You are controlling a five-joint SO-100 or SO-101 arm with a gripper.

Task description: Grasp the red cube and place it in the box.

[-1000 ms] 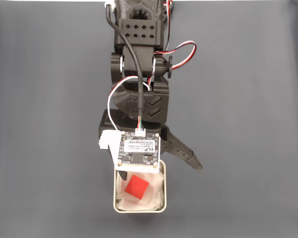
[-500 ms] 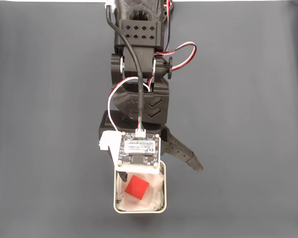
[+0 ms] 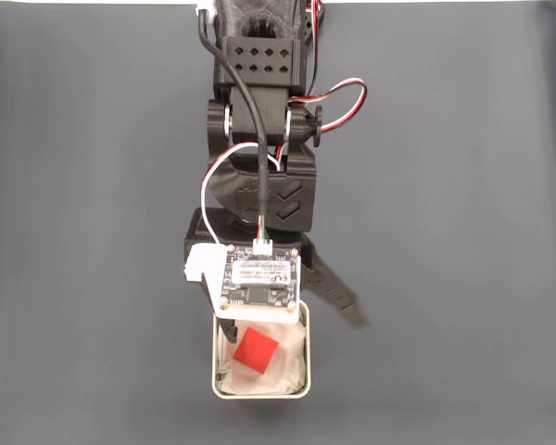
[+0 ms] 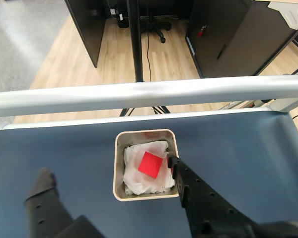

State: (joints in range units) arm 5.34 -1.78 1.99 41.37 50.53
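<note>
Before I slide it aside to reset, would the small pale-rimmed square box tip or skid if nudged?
The pale-rimmed square box looks low and wide, so it would likely skid, not tip. It seems light: only white papery lining and the small red cube lie inside. The dark table surface looks smooth.

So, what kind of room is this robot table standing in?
Probably an office or lab: the wrist view shows a light wooden floor, dark desk partitions and a wheeled office chair base beyond the dark blue table.

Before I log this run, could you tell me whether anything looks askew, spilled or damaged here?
Nothing stands out. The red cube lies inside the box on its crumpled white lining, turned diagonally to the walls, and the open gripper holds nothing.
</note>
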